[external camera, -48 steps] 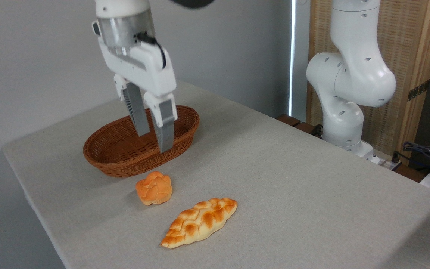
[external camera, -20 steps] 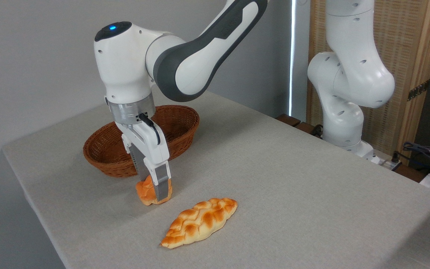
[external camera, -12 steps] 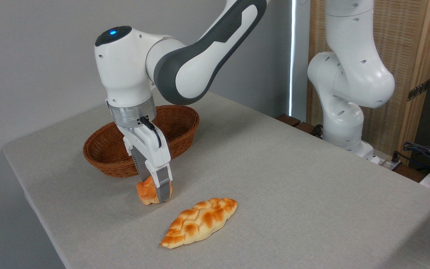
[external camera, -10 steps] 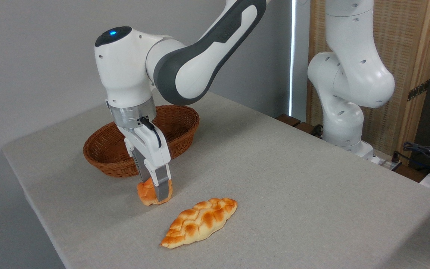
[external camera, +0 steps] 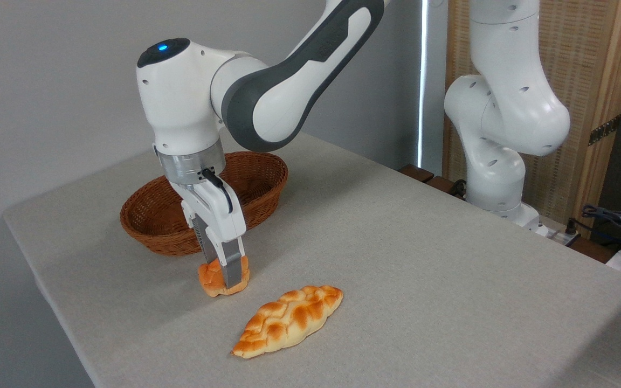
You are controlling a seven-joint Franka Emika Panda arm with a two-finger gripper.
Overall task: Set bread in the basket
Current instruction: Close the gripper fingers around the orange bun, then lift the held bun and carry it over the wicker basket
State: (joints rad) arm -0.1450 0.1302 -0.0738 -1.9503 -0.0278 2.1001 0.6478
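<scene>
Two fingers of tool [external camera: 223, 275] clamping bread [external camera: 213, 277], sitting near bench's [external camera: 397, 242] front-left edge, just beside basket [external camera: 159, 215], toward back-left corner; braided loaf [external camera: 288, 320] lying nearby.

A plain grey wall [external camera: 62, 70] fills the left and middle behind the bench [external camera: 423, 258], whose top is covered in pale grey cloth. A narrow bright strip of daylight [external camera: 422, 81] runs down beside a wood-framed woven screen [external camera: 591, 70] at the right. Dark cables [external camera: 609, 218] lie at the far right edge, beside the bench's corner.
</scene>
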